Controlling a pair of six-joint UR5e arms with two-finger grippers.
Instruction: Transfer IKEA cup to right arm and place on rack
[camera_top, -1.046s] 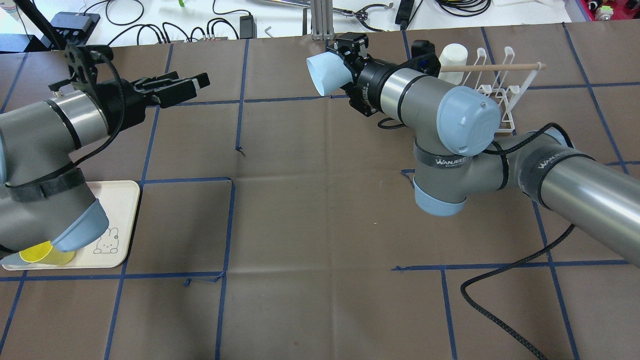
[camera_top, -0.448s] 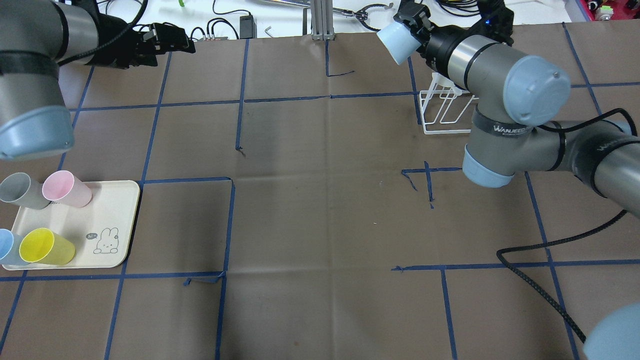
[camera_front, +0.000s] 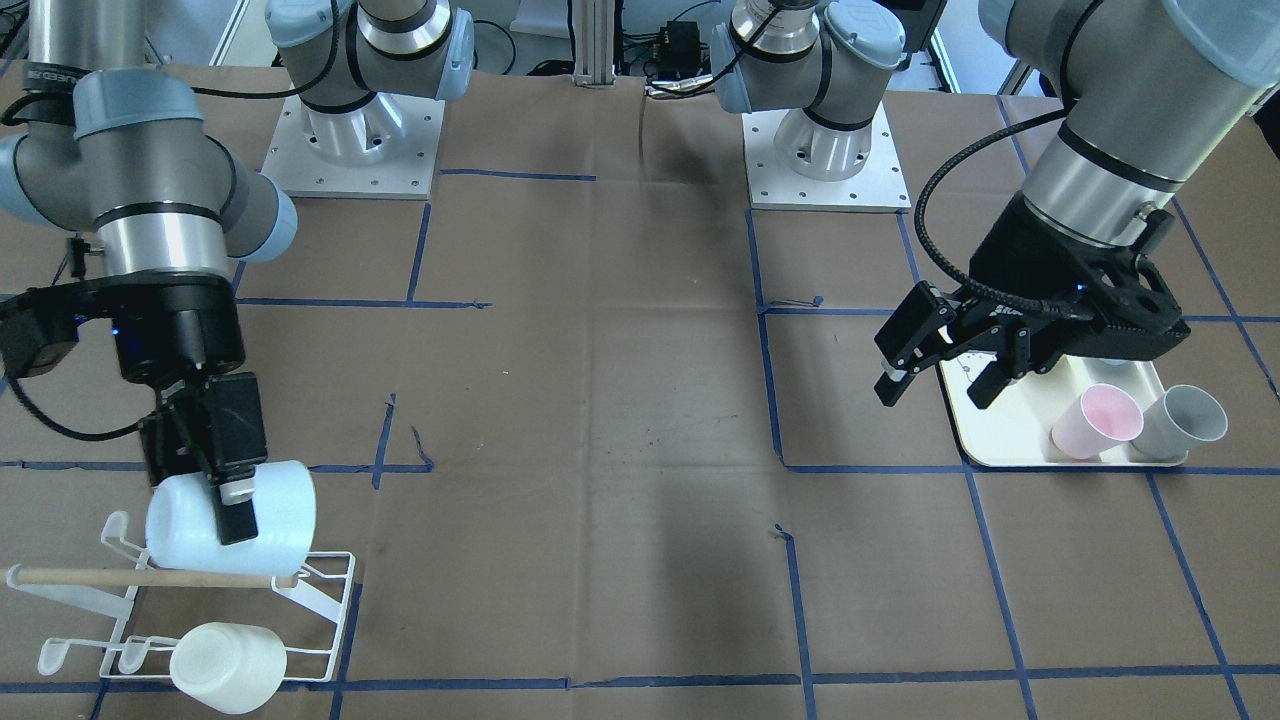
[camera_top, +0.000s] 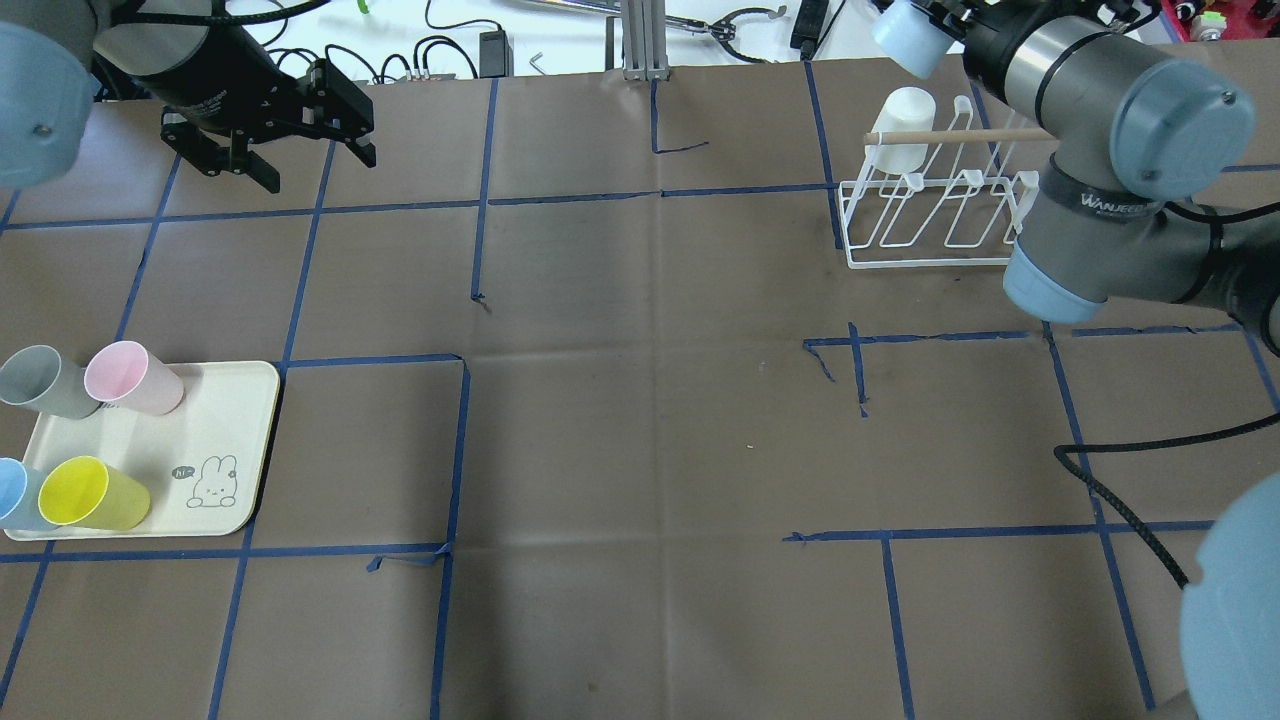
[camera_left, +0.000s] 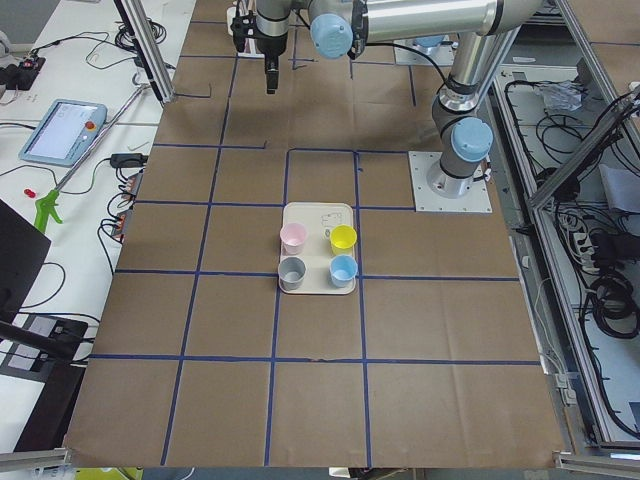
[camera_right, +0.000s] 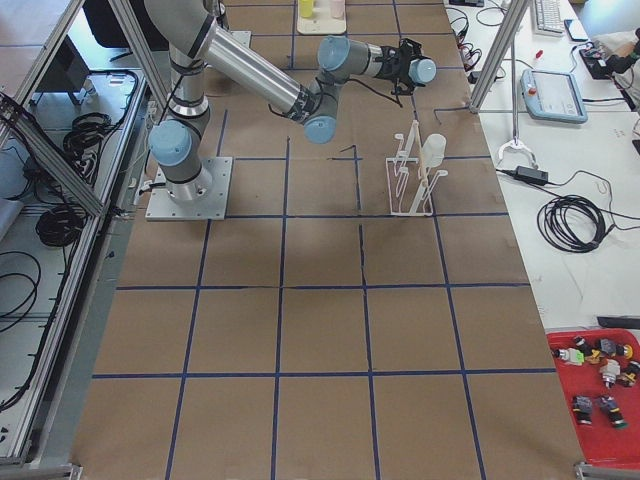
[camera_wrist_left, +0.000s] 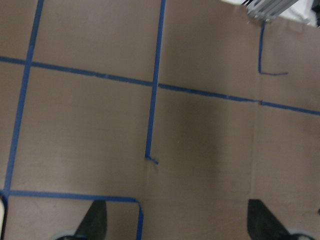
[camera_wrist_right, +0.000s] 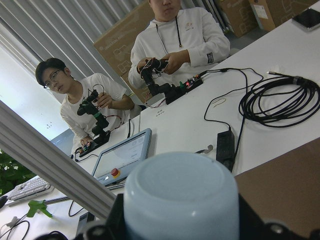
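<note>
My right gripper (camera_front: 228, 488) is shut on a pale blue cup (camera_front: 230, 520) and holds it on its side just above the rack's wooden dowel (camera_front: 150, 577). The overhead view shows that cup (camera_top: 905, 28) beyond the white wire rack (camera_top: 935, 215), and it fills the right wrist view (camera_wrist_right: 180, 195). A white cup (camera_top: 905, 130) hangs on the rack's left end. My left gripper (camera_top: 315, 165) is open and empty at the far left of the table; its fingertips (camera_wrist_left: 95, 220) stand wide apart over bare paper.
A cream tray (camera_top: 230, 440) with a bunny print sits at the near left and holds grey (camera_top: 40, 380), pink (camera_top: 130, 377), yellow (camera_top: 90, 493) and blue (camera_top: 15, 495) cups. A black cable (camera_top: 1110, 490) trails over the near right. Two operators sit beyond the table's far edge.
My right arm has swung the blue cup right and farther away, to behind the rack. My left arm has pulled back to the far left, uncovering the tray and its cups.
</note>
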